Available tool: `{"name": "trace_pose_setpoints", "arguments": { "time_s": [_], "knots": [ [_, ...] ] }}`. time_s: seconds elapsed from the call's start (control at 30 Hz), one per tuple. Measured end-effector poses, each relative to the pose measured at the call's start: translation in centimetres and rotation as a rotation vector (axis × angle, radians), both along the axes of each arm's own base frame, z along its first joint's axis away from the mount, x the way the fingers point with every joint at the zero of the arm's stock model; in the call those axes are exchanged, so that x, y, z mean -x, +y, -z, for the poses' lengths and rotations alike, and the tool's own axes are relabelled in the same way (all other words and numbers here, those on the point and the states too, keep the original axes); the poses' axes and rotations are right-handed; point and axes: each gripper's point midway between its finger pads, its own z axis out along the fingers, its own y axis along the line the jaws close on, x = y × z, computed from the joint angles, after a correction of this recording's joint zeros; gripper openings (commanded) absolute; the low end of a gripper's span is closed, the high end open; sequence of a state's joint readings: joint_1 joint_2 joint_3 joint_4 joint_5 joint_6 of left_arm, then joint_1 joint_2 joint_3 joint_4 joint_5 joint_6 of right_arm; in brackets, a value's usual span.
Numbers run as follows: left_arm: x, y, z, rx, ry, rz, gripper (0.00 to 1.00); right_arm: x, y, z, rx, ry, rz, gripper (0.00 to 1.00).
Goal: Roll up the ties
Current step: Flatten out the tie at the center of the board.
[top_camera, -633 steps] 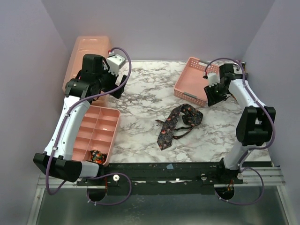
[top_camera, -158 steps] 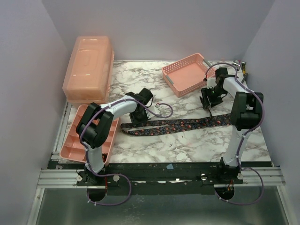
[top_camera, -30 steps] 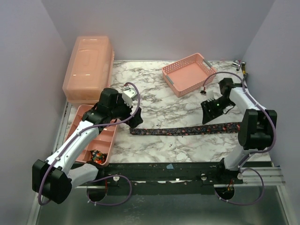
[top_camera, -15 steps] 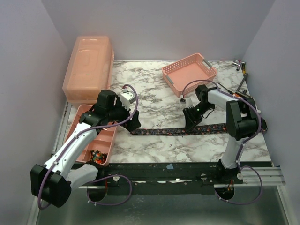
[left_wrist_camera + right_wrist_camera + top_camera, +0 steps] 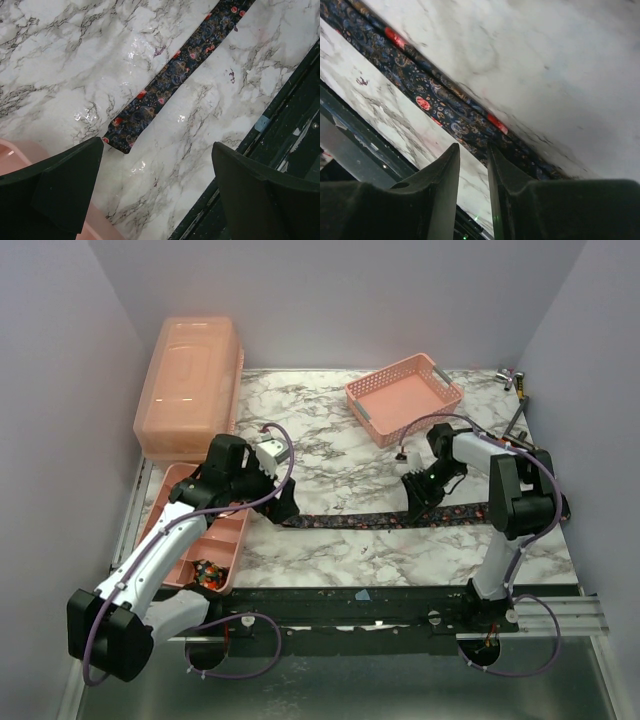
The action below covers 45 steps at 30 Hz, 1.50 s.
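Note:
One tie lies flat as a long dark speckled strip across the marble table, left to right. My left gripper hovers over its left end, wide open and empty. In the left wrist view the tie's tip lies just beyond the fingers. My right gripper is low over the tie's middle. In the right wrist view its jaws stand a narrow gap apart with nothing between them, and one fingertip rests at the tie's edge. A second tie, coiled, sits in the pink organizer tray's near compartment.
The pink organizer tray lies at the left under my left arm. A pink lidded box stands at the back left. A pink basket sits at the back. Small tools lie at the far right corner. The black rail runs along the front edge.
My right gripper slid left along the tie, then a little back right. My left gripper shifted slightly. The tie stays flat.

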State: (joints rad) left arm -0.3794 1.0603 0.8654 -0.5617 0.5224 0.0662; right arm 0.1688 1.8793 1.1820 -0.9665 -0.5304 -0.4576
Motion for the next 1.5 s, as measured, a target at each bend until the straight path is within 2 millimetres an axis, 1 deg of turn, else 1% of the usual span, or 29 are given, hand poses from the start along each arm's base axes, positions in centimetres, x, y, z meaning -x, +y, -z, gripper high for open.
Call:
{"name": "trace_pose_setpoints", "arguments": {
  "time_s": [0.07, 0.23, 0.43, 0.57, 0.67, 0.73, 0.83, 0.93, 1.03, 1.1, 1.17, 1.2, 1.27, 1.33, 1.4, 1.43, 1.47, 1.5],
  "knots": [
    [0.1, -0.2, 0.0, 0.009, 0.006, 0.008, 0.98, -0.2, -1.3, 0.4, 0.012, 0.017, 0.037, 0.32],
    [0.2, -0.9, 0.3, 0.042, 0.039, 0.025, 0.98, -0.3, -4.4, 0.6, 0.020, 0.051, 0.114, 0.32],
    [0.8, -1.6, 1.5, 0.088, 0.104, 0.024, 0.98, -0.1, -8.6, 0.6, 0.059, 0.067, 0.167, 0.31],
    [0.6, -2.0, 2.0, 0.109, 0.131, 0.009, 0.98, -0.2, -11.5, 0.7, 0.095, 0.082, 0.213, 0.31],
    [0.2, -2.3, 1.9, 0.124, 0.136, 0.000, 0.97, -1.0, -13.8, 0.7, 0.127, 0.082, 0.257, 0.31],
    [0.0, -2.4, 1.9, 0.133, 0.139, -0.004, 0.95, -1.9, -15.5, 0.6, 0.157, 0.064, 0.287, 0.32],
    [-0.2, -2.7, 1.9, 0.146, 0.153, -0.015, 0.90, -3.1, -17.2, 0.5, 0.197, 0.023, 0.306, 0.35],
    [-0.3, -2.9, 2.0, 0.156, 0.167, -0.017, 0.84, -4.2, -18.3, 0.2, 0.219, -0.027, 0.297, 0.41],
    [-0.2, -3.1, 1.9, 0.172, 0.178, -0.013, 0.80, -5.1, -18.4, -0.7, 0.203, -0.066, 0.275, 0.48],
    [-0.2, -3.3, 1.7, 0.182, 0.177, -0.004, 0.79, -5.8, -18.1, -2.2, 0.174, -0.105, 0.266, 0.54],
    [-0.1, -3.6, 1.3, 0.189, 0.176, 0.011, 0.81, -6.8, -17.4, -4.8, 0.129, -0.168, 0.258, 0.60],
    [-0.1, -3.8, 0.9, 0.193, 0.168, 0.022, 0.84, -7.4, -17.2, -6.1, 0.110, -0.204, 0.259, 0.63],
    [-0.3, -4.6, -0.4, 0.202, 0.148, 0.050, 0.86, -8.9, -16.5, -9.7, 0.059, -0.309, 0.258, 0.71],
    [-0.4, -5.8, -2.1, 0.221, 0.121, 0.095, 0.87, -10.4, -15.8, -13.2, 0.014, -0.414, 0.258, 0.83],
    [-0.3, -7.4, -3.8, 0.244, 0.097, 0.149, 0.89, -11.4, -14.9, -16.1, -0.035, -0.491, 0.261, 0.99],
    [-0.2, -7.9, -4.2, 0.252, 0.096, 0.167, 0.90, -12.1, -14.3, -17.7, -0.071, -0.533, 0.279, 1.00],
    [-0.1, -8.9, -4.6, 0.265, 0.099, 0.195, 0.90, -12.6, -13.8, -18.9, -0.104, -0.558, 0.302, 1.00],
    [0.1, -10.0, -4.7, 0.280, 0.115, 0.226, 0.90, -13.1, -13.4, -19.6, -0.127, -0.572, 0.323, 1.00]
  ]
}}
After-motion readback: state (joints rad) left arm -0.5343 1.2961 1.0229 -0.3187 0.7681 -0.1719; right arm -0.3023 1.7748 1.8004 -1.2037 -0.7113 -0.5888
